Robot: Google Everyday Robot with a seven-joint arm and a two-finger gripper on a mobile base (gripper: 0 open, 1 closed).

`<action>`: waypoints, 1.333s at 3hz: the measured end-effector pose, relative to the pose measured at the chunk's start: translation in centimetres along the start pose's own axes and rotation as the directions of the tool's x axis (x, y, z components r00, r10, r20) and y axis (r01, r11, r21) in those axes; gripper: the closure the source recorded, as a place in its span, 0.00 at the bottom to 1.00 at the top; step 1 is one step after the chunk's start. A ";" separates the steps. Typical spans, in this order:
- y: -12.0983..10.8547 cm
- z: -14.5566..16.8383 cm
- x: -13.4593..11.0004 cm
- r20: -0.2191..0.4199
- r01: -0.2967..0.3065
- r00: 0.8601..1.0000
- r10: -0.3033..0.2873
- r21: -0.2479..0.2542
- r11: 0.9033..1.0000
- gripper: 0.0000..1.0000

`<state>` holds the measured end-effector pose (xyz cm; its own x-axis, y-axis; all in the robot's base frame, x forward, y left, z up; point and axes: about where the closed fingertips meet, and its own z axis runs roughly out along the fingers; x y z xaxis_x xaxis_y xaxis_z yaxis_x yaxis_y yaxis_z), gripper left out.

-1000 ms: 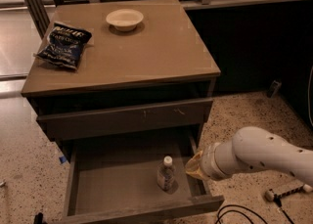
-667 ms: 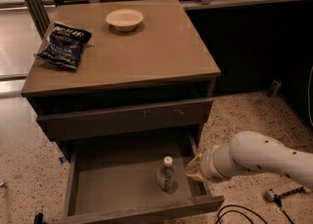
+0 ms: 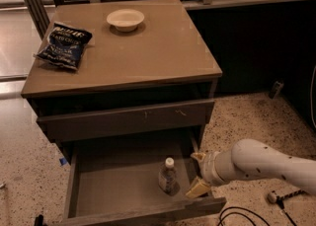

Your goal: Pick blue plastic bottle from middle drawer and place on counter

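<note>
The blue plastic bottle (image 3: 168,176) stands upright, clear with a white cap, in the right part of the pulled-out middle drawer (image 3: 113,188). My gripper (image 3: 198,173) is at the drawer's right side, just right of the bottle and apart from it. Its yellowish fingers (image 3: 198,189) are spread open and hold nothing. The white arm reaches in from the right. The counter (image 3: 158,52) is the tan top of the cabinet above.
A dark blue snack bag (image 3: 64,45) lies on the counter's left side and a white bowl (image 3: 125,19) at its back. The drawer above (image 3: 123,120), with pale scratch marks, is slightly pulled out. Cables lie on the speckled floor (image 3: 256,116) at the lower right.
My arm has shifted slightly left and lower by the drawer's right side. The bottle has not moved.
</note>
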<state>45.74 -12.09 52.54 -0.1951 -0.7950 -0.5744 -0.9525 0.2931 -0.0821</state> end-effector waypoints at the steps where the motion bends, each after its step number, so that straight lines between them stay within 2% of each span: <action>1: -0.5 1.7 0.5 0.044 0.004 0.999 -0.004 -0.010 1.000 0.18; 2: -1.4 3.6 0.7 0.104 0.002 0.995 0.000 -0.021 1.000 0.20; 4: -2.7 6.9 -0.4 0.245 0.005 0.969 0.010 -0.060 0.998 0.21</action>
<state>49.98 -8.88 47.35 -0.1416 -0.6375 -0.7573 -0.9658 0.2569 -0.0356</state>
